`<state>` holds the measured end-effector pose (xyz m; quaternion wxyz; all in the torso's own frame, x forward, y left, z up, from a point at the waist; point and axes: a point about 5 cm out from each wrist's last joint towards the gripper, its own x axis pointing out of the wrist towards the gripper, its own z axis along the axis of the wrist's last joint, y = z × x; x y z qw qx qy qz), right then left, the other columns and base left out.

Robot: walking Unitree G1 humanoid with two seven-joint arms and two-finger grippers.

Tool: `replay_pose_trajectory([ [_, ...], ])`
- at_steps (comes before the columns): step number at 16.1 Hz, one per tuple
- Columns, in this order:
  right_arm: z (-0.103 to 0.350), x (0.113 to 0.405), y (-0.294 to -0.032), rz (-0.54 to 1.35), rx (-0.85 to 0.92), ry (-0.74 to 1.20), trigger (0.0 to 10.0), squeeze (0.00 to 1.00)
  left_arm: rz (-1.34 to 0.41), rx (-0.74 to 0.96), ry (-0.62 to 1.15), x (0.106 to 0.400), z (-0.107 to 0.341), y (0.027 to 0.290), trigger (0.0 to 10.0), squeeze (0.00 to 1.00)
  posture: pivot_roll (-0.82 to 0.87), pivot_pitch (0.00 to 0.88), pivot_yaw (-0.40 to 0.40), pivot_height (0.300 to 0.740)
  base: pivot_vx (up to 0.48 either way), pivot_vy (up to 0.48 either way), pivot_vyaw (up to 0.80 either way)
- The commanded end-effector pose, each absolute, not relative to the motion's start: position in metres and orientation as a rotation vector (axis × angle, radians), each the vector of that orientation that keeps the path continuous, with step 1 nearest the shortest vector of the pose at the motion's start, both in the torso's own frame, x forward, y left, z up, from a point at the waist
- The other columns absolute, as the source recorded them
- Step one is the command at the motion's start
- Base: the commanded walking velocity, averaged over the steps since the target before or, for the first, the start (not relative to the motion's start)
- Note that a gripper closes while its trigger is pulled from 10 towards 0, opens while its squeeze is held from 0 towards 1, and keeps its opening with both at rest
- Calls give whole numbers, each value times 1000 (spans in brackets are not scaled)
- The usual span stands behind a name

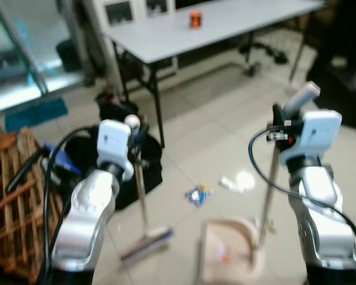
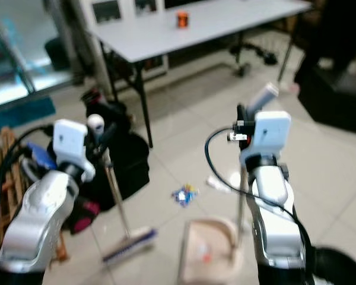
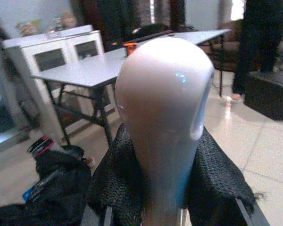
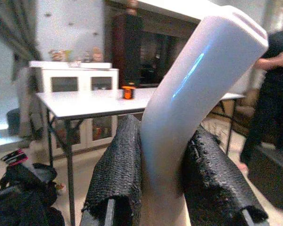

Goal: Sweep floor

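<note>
My left gripper (image 1: 136, 133) is shut on the top of the broom handle (image 3: 162, 108), whose rounded white knob sticks out above the fingers (image 3: 115, 183). The broom head (image 1: 147, 244) rests on the tiled floor below. My right gripper (image 1: 282, 119) is shut on the dustpan's long handle (image 4: 193, 94), just under its bent white grip. The beige dustpan (image 1: 228, 258) stands on the floor between my arms with a small scrap inside. A blue wrapper (image 1: 197, 193) and crumpled white paper (image 1: 240, 181) lie on the tiles just beyond it.
A grey folding table (image 1: 166, 41) with an orange cup (image 1: 194, 19) stands ahead. A black bag (image 1: 124, 172) sits by its leg, close to the broom. At my left is a wooden crate (image 1: 12, 196). A person (image 4: 273, 94) in dark clothes stands at the far right.
</note>
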<state>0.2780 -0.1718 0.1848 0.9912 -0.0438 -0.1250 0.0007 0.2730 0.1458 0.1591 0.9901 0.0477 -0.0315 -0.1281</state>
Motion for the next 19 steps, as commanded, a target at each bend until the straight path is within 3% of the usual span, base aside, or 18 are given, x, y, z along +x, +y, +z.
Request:
replay_pose_trajectory([
  [1, 193, 282, -159, 59, -54, -296, 10000, 0, -192, 149, -102, 270, 167, 159, 10000, 0, 36, 0, -17, 740, 390, 0, 0],
  [5, 185, 290, -151, 102, -26, -267, 10000, 0, -172, 181, -116, 256, 174, 159, 10000, 0, 127, 0, -64, 740, 394, 0, 0],
  [9, 178, 292, -153, 102, -9, -249, 10000, 0, -158, 214, -136, 247, 188, 157, 10000, 0, 207, 0, -49, 740, 393, 0, 0],
  [15, 183, 284, -174, -47, 21, -278, 10000, 0, -165, 138, -90, 267, 170, 158, 10000, 0, 46, 17, 33, 740, 401, 0, -416],
  [19, 187, 280, -177, -60, 16, -295, 10000, 0, -201, 143, -109, 278, 174, 152, 10000, 0, 33, 29, 36, 740, 405, 0, -348],
])
